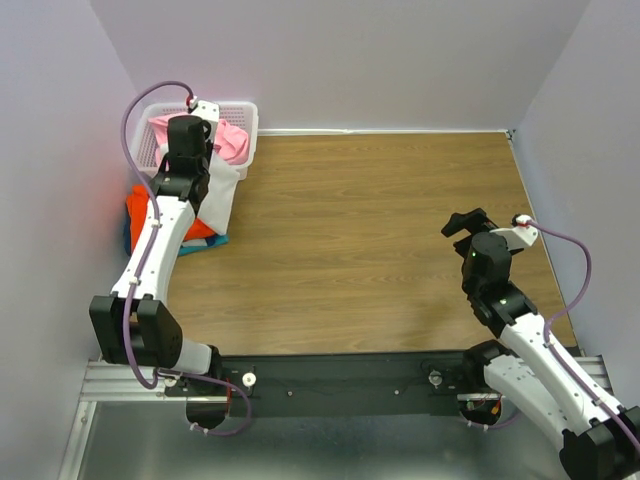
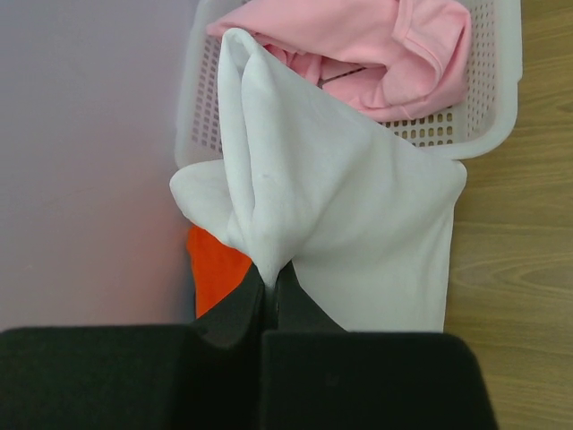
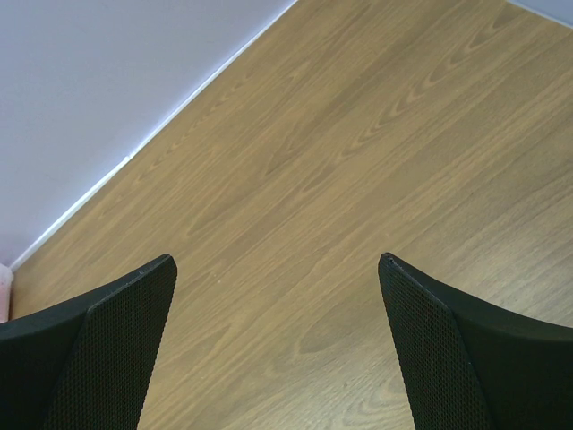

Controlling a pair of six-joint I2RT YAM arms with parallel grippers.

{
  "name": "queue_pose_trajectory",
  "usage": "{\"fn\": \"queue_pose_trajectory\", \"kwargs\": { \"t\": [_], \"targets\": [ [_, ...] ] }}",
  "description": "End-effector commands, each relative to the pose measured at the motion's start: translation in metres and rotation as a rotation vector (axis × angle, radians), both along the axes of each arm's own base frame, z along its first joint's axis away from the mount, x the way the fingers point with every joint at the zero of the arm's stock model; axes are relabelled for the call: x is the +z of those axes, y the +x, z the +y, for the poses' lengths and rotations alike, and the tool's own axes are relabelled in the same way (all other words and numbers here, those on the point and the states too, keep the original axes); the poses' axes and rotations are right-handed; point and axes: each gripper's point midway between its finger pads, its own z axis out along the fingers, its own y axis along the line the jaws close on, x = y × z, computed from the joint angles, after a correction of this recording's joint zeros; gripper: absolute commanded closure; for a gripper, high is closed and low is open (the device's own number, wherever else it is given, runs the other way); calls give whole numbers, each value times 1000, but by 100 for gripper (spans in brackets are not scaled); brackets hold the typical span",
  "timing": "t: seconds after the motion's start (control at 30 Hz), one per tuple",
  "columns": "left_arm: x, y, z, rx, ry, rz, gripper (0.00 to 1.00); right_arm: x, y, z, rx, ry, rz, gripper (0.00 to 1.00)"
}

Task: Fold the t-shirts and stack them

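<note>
My left gripper is shut on a bunched fold of the white t-shirt, which drapes from the jaws over the basket's rim and down onto the table. The pink t-shirt lies crumpled inside the white lattice basket. The orange t-shirt shows beneath the white one, beside the basket. From above, the orange t-shirt lies on a teal t-shirt at the table's left edge. My right gripper hovers open over bare wood at the right, holding nothing.
The basket sits in the far left corner against the walls. The wooden table stretches between the two arms. Walls close in on the left, back and right. A metal rail carries the arm bases at the near edge.
</note>
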Motion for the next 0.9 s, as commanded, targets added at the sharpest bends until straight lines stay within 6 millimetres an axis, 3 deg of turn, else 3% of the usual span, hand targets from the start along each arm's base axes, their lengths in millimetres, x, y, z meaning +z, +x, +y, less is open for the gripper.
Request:
{"fn": "queue_pose_trajectory", "kwargs": {
  "t": [0.0, 0.2, 0.23, 0.63, 0.7, 0.87],
  "targets": [
    [-4, -7, 13, 63, 23, -8, 100, -4, -5, -9, -45, -25, 11, 0],
    [-5, -7, 46, 187, 16, -55, 100, -3, -5, -10, -47, -22, 7, 0],
    [-6, -8, 59, 208, 10, -59, 100, -4, -5, -10, -47, -22, 7, 0],
    [-29, 10, 85, 144, -23, -47, 100, -1, -7, -12, -55, -35, 4, 0],
    [-28, 10, 98, 191, -23, -49, 100, 0, -7, -12, -55, -30, -5, 0],
    [-32, 17, 103, 184, -33, -42, 100, -1, -8, -13, -58, -40, 3, 0]
  ]
}}
